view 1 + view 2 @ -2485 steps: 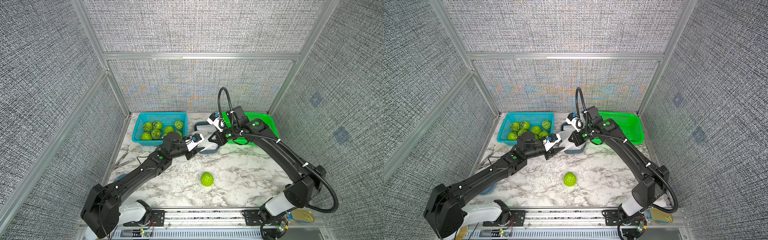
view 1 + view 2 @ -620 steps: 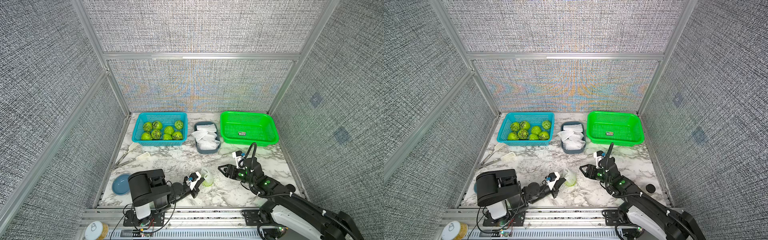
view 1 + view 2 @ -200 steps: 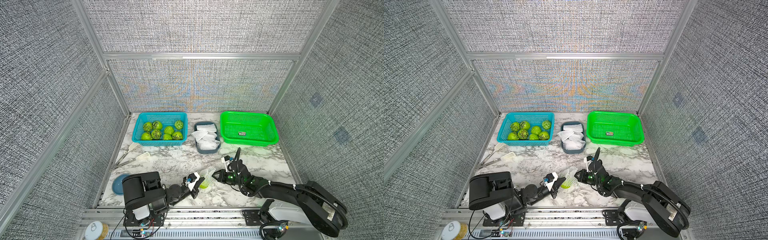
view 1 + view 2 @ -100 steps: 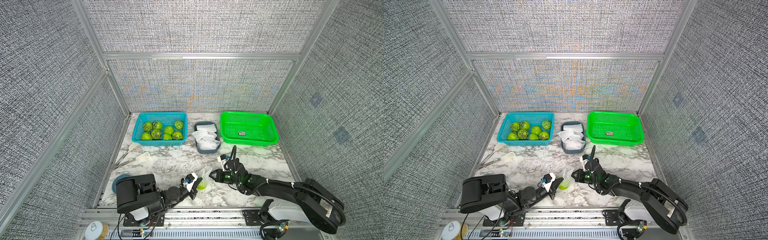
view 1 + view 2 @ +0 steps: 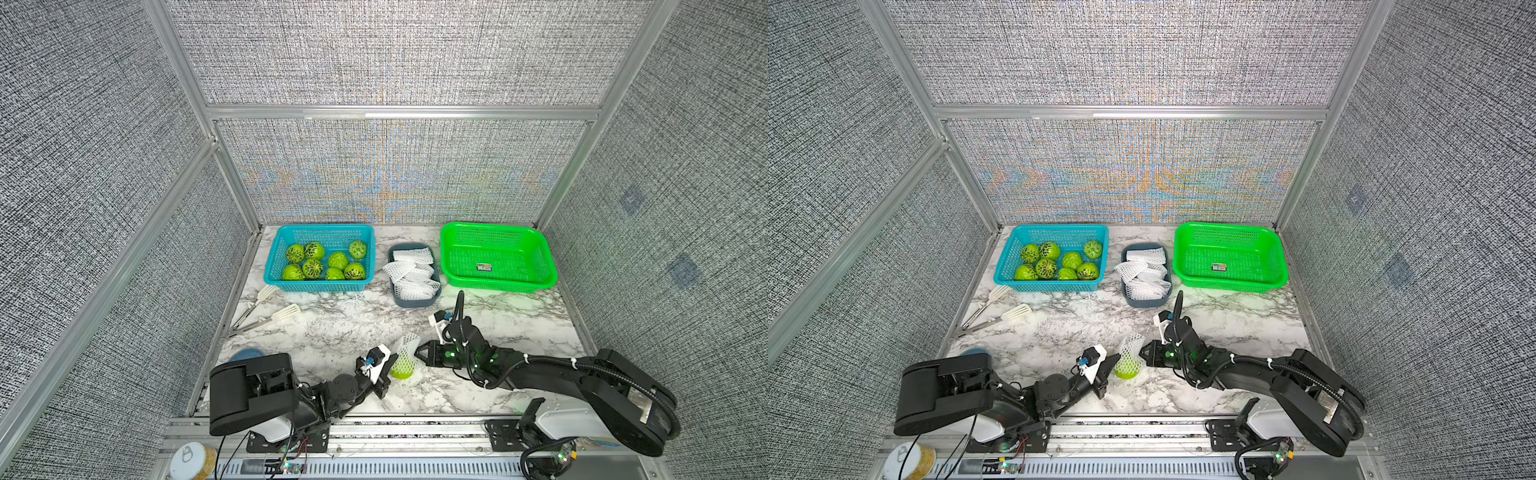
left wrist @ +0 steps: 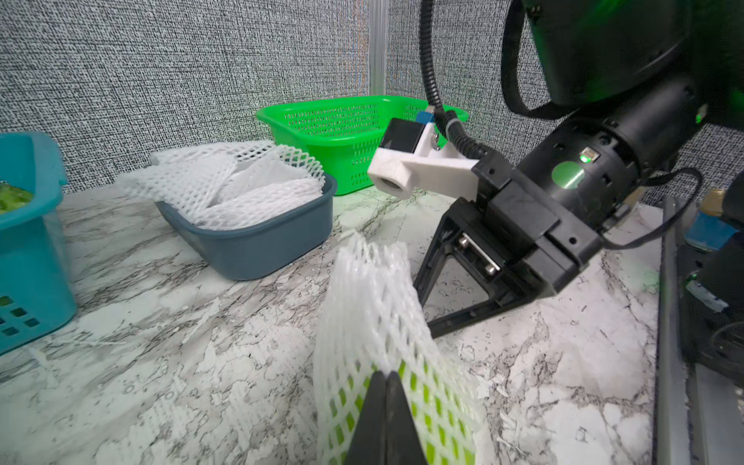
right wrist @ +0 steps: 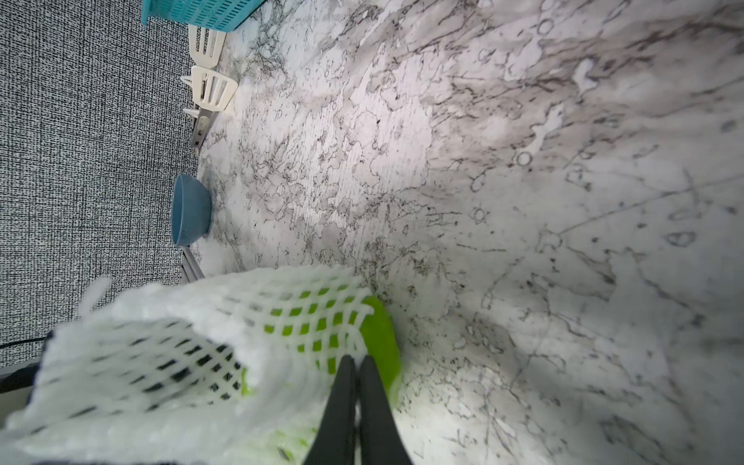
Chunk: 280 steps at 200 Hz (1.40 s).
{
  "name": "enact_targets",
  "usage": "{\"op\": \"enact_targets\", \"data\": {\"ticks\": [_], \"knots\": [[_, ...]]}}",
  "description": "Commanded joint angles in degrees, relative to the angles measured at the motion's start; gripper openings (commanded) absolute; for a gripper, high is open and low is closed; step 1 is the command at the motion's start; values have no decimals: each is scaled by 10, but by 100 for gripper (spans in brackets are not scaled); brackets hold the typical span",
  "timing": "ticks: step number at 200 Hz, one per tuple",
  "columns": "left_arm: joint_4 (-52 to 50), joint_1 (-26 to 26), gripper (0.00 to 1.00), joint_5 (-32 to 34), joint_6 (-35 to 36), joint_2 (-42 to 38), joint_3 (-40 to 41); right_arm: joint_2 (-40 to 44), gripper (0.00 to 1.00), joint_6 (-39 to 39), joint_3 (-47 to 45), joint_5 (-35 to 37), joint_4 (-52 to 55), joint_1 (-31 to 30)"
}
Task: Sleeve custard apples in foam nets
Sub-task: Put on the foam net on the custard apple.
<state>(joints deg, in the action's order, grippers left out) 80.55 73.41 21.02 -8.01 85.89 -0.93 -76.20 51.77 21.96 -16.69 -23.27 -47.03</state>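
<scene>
One custard apple [image 5: 401, 375] sits on the marble table [image 5: 332, 332] near the front edge, between the two arms. A foam net [image 5: 406, 351] covers most of it. The fruit's underside is bare, and the net's free end stands up above it. Left gripper [image 6: 385, 384]: jaws pressed together, pinching the net's mesh on its side of the fruit. Right gripper [image 7: 356, 368]: jaws likewise closed on the net's lower edge at the opposite side. Eight more custard apples [image 5: 312, 268] lie in the blue basket [image 5: 320, 286] at the back. Spare nets [image 5: 411, 274] fill the grey tray [image 5: 411, 302] beside it.
</scene>
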Motion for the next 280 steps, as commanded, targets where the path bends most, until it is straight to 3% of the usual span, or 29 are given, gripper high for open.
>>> {"op": "enact_targets", "data": {"ticks": [1,91,166,280], "knots": [[-41,3,0,0,-7,-3,-8,7,6,-6,-5,16,-2,-2],[-10,48,0,60,-38,28,-4,-6,6,-11,-16,16,-20,-7],[-26,69,0,106,-53,-10,21,-28,6,-5,-10,34,-25,-21],[-221,84,0,109,-114,-107,5,-23,6,-19,2,57,-2,-35]]}}
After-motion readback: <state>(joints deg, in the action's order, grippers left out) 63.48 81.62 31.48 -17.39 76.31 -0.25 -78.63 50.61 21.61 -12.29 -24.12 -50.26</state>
